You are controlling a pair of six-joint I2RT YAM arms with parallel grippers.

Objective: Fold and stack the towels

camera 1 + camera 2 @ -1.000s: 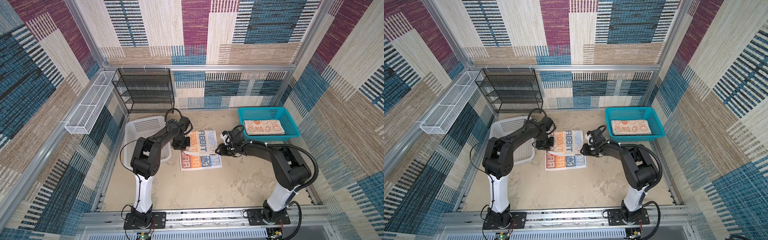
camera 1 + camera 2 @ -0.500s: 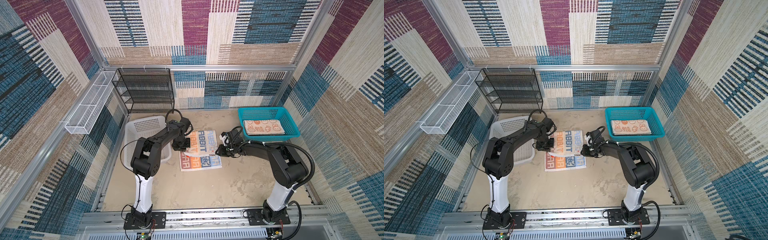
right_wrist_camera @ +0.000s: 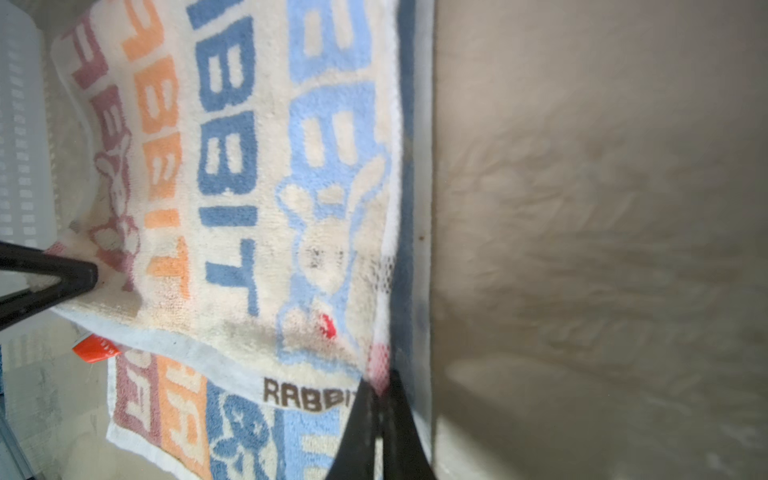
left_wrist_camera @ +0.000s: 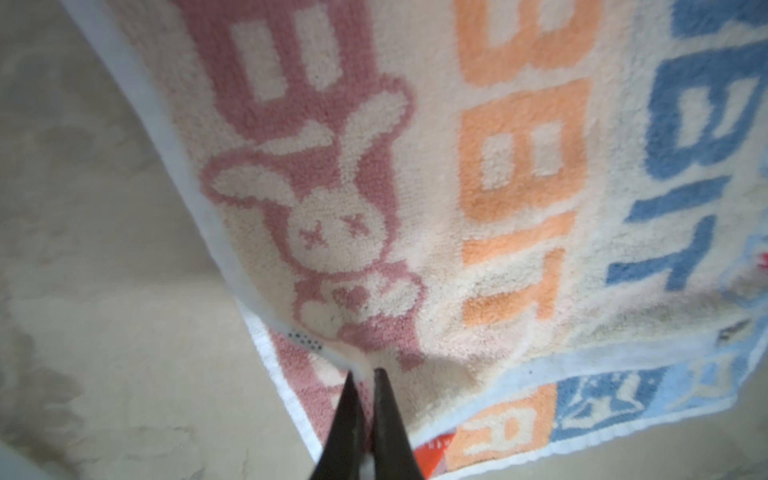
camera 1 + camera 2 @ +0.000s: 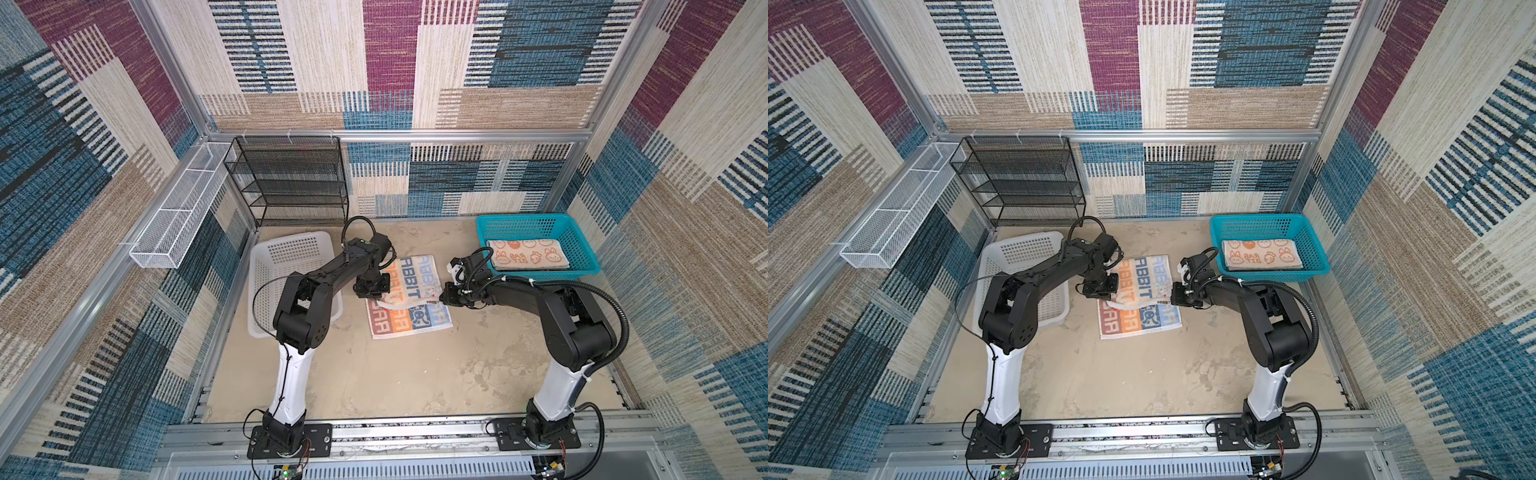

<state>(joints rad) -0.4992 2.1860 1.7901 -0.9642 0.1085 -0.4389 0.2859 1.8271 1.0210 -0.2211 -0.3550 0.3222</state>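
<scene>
The lettered towel (image 5: 409,291) is positioned at table centre, between the white basket (image 5: 291,257) and the teal basket (image 5: 590,266). Its long axis and lettering rows are aligned near to far. The upper layer's near corners are clamped, the left by the closed left gripper (image 5: 372,296) and the right by the closed right gripper (image 5: 444,298). A folded orange-rabbit towel (image 5: 525,255) is contained in the teal basket, far right.
</scene>
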